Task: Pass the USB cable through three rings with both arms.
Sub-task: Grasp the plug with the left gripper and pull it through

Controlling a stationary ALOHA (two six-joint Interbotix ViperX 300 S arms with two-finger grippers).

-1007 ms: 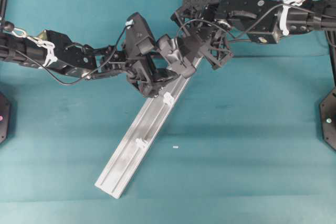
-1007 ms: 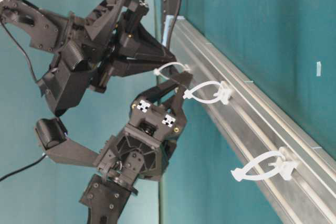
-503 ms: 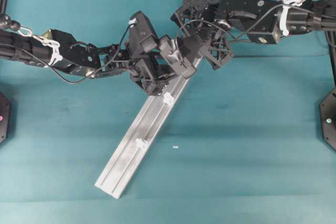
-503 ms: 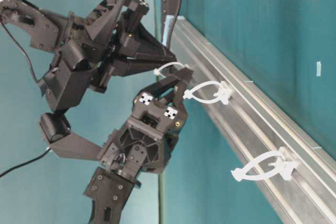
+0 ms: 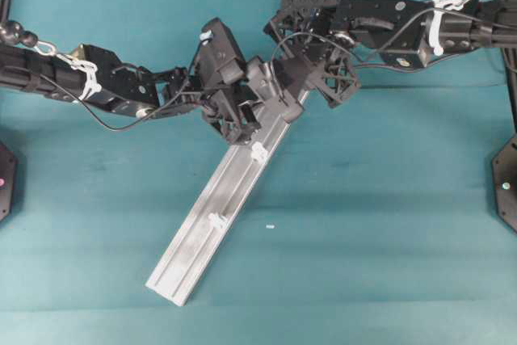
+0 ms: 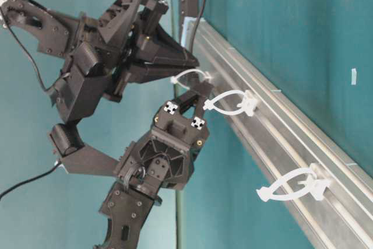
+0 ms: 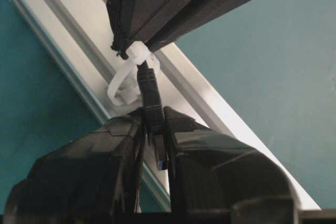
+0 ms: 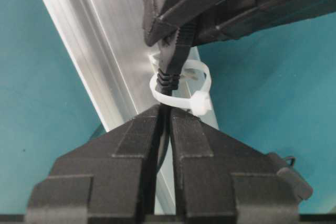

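Left gripper (image 7: 153, 129) pinching plug (image 7: 149, 95) just past first ring (image 7: 126, 80), right gripper (image 8: 164, 121) clamped on cable (image 8: 164, 145) behind it, for handover, frame centre.

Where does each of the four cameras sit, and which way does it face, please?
Overhead: above, looking down on the rail; both arms show.
Table-level: low, along the rail; both grippers show.
Left wrist: behind the left gripper, gripping the USB cable plug.
Right wrist: behind the right gripper, facing it.
Both wrist views share the first ring.
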